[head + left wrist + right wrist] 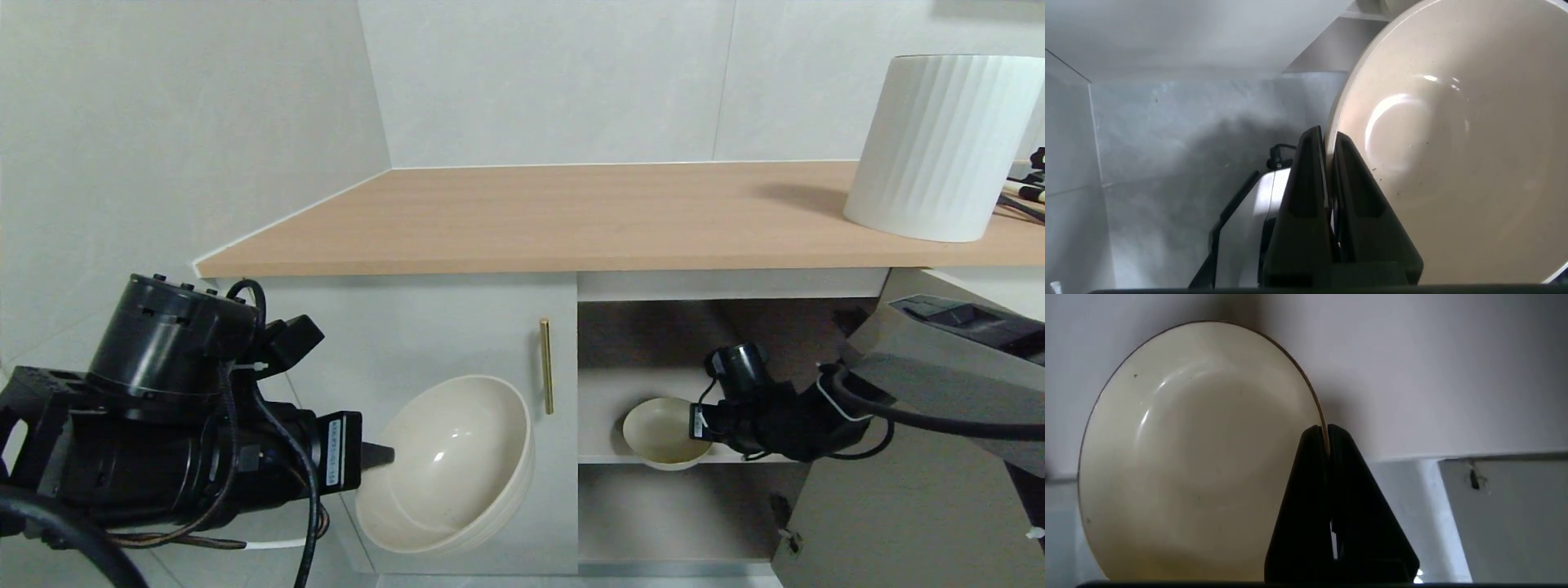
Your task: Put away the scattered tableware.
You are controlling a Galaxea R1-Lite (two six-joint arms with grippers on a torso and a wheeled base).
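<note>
Since your left pincer [382, 456] is clamped on the rim of the large bowl [457, 461] before the closed cabinet door [457, 327], and your right pincer [695, 423] on the small bowl [658, 433] at the shelf [600, 459] edge, a jolt could slip either loose.

Held two bowls below the worktop [571, 220], one on either side of the door handle [546, 366].
Pinched large bowl [449, 465] in left tool [380, 456] before closed cabinet door [457, 327]; pinched small bowl [660, 433] in right tool [698, 425] inside open compartment, at shelf [604, 459] front edge; stood canister [939, 147] on worktop, far right.
</note>
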